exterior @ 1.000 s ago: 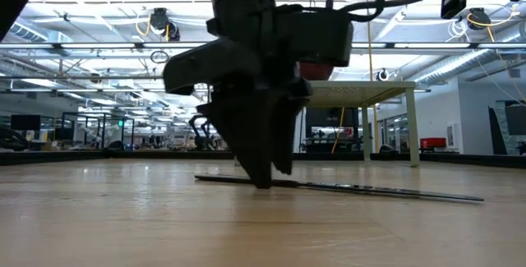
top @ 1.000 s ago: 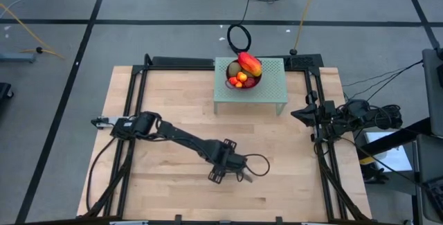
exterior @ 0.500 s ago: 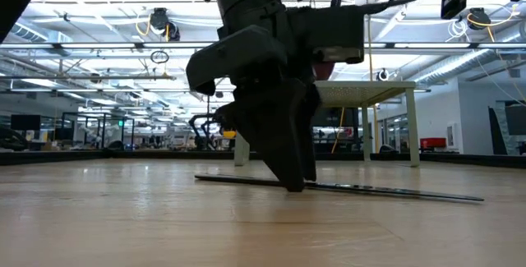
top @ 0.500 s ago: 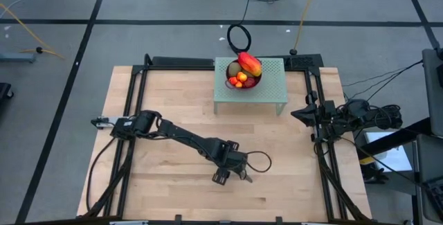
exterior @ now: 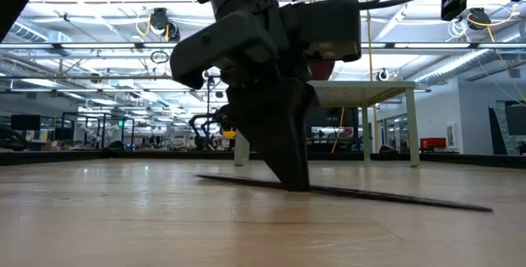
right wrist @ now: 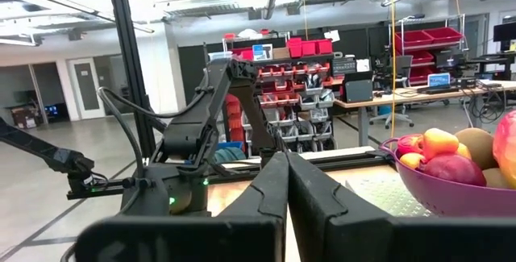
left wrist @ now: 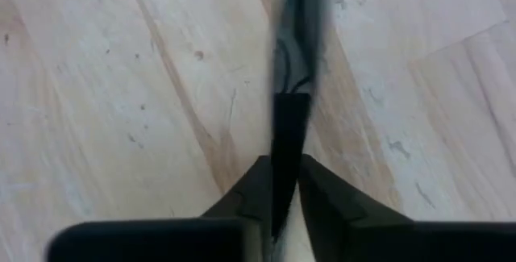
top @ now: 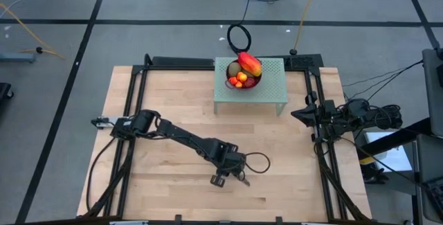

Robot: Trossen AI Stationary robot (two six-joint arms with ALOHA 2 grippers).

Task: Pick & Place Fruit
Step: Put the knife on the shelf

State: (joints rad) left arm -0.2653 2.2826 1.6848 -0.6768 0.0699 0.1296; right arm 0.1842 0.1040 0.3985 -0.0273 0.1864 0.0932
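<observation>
From the high view, a pale wooden bench fills the middle of the scene. At its far edge stands a small pale green perforated stand, and on it a purple bowl holding the fruit: a red-yellow mango on top, with a kiwi and small orange-red pieces beside it. None of the fruit has left the bowl. The left arm stretches from the bench's left side toward the near middle, its left pincer pressed low to the wood, well apart from the bowl. The right arm is folded at the bench's right edge, its right pincer idle there.

From the low view, the left pincer stands point-down on the bench, its tips meeting a long thin dark knife that lies flat on the wood and runs out to the right. The green stand shows behind it.

From the left wrist view, the two dark fingers are drawn in against the knife's narrow dark handle, one on each side, so the left pincer appears clenched on the knife.

From the right wrist view, the right pincer is clenched on nothing, fingers pressed together. The purple bowl of fruit sits off to one side, near it.

To do this step well, the grip should be centred on the handle, firm before any lift, and raised level so the blade neither twists nor drags.
</observation>
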